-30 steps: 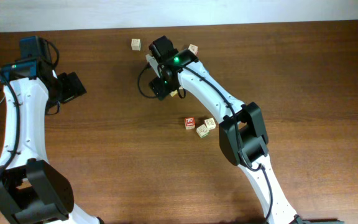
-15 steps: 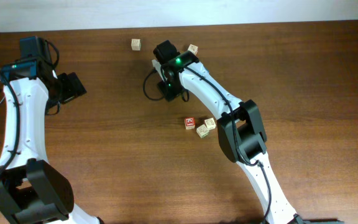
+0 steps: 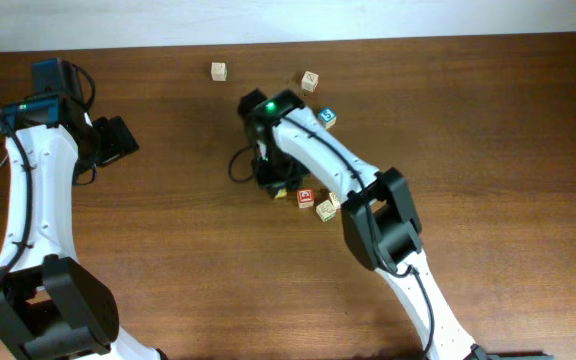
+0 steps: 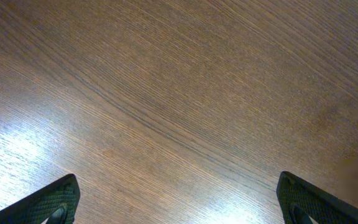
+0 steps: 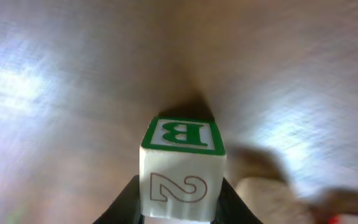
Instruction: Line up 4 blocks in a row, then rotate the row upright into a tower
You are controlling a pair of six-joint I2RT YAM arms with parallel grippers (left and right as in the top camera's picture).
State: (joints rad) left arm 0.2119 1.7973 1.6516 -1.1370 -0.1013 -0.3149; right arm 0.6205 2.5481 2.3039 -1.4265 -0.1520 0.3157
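Several small pale wooden blocks lie on the table. Two sit at the back (image 3: 218, 70) (image 3: 310, 80), and a blue-faced block (image 3: 326, 119) lies beside the right arm. A red-faced block (image 3: 306, 197) and a pale block (image 3: 325, 210) lie mid-table. My right gripper (image 3: 273, 181) hangs just left of the red one. In the right wrist view it (image 5: 182, 208) is shut on a block (image 5: 182, 165) with a green B on top and an outlined 2 facing the camera. My left gripper (image 3: 118, 140) (image 4: 179, 202) is open over bare wood at the far left.
A blurred pale block (image 5: 272, 199) lies close to the right of the held one. The right arm's links (image 3: 378, 215) stretch over the middle of the brown wooden table (image 3: 488, 150), whose back edge meets a pale wall.
The right gripper has travelled from the back of the table toward the red block and closed on the B block. The blue block has come into view. The left arm is still.
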